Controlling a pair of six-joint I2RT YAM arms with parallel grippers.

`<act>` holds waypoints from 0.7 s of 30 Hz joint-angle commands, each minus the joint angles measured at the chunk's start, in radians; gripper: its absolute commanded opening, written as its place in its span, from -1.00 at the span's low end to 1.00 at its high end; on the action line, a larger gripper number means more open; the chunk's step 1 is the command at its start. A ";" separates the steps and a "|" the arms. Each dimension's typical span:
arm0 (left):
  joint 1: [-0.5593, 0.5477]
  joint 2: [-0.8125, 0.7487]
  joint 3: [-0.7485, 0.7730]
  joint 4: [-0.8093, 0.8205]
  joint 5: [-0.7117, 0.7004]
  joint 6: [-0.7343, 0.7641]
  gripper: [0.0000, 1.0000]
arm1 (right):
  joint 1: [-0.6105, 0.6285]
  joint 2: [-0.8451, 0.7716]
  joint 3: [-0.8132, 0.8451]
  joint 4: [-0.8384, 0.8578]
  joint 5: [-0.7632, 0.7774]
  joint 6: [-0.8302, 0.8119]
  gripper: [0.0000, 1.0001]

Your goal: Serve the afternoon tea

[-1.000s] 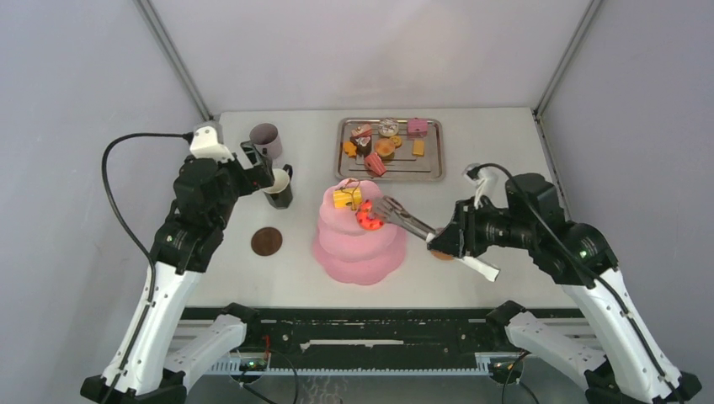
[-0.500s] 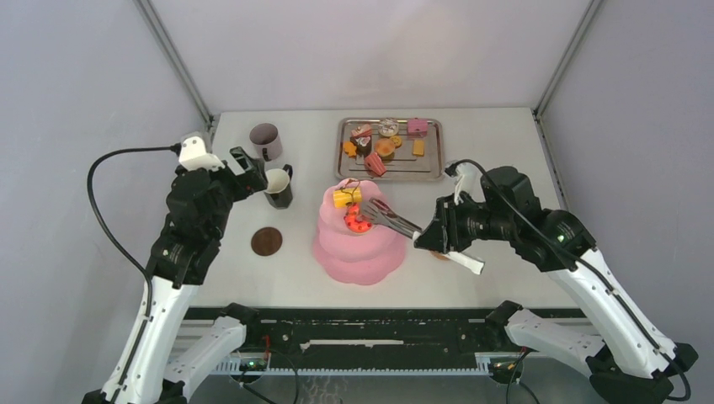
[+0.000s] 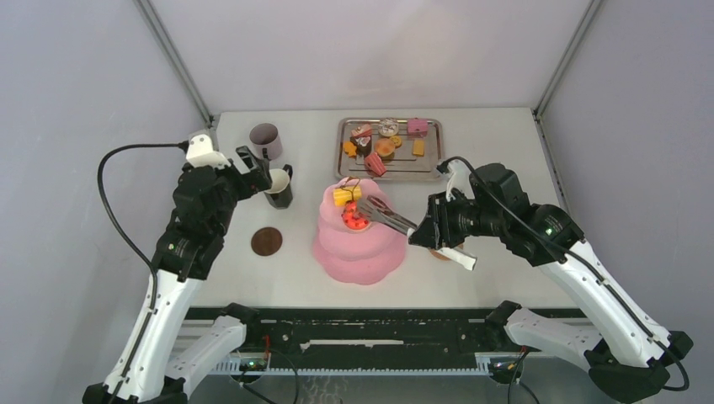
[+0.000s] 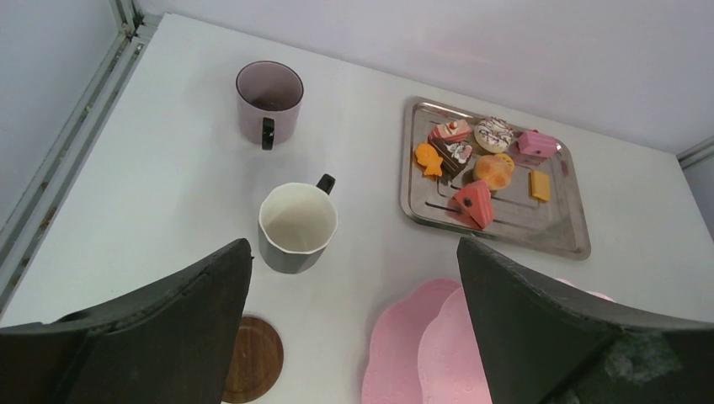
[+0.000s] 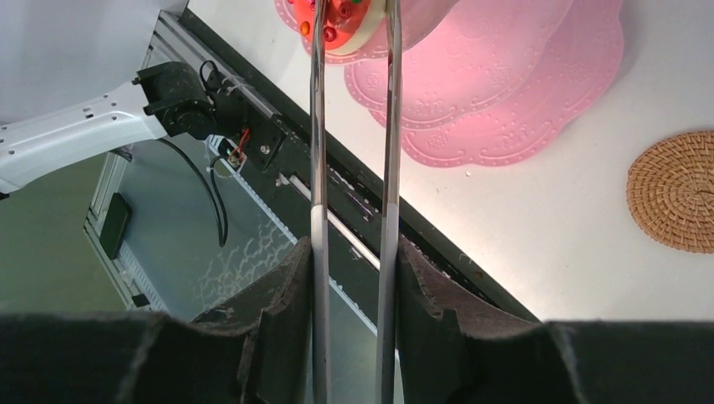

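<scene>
right tool (image 3: 428, 236) pinching tongs (image 3: 389, 215), their tips either side of a red cake (image 3: 354, 220) on the stand (image 3: 358, 259); left tool (image 4: 352, 261) spread wide, near the black mug (image 4: 296, 229).

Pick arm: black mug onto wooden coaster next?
Left. The left gripper is open beside the black mug, near the wooden coaster. The right gripper is shut on tongs holding a red tart at the pink stand.
</scene>
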 commanded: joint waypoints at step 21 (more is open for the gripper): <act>0.010 0.016 0.010 0.046 0.051 -0.024 0.90 | -0.080 -0.125 0.042 0.067 0.045 0.014 -0.04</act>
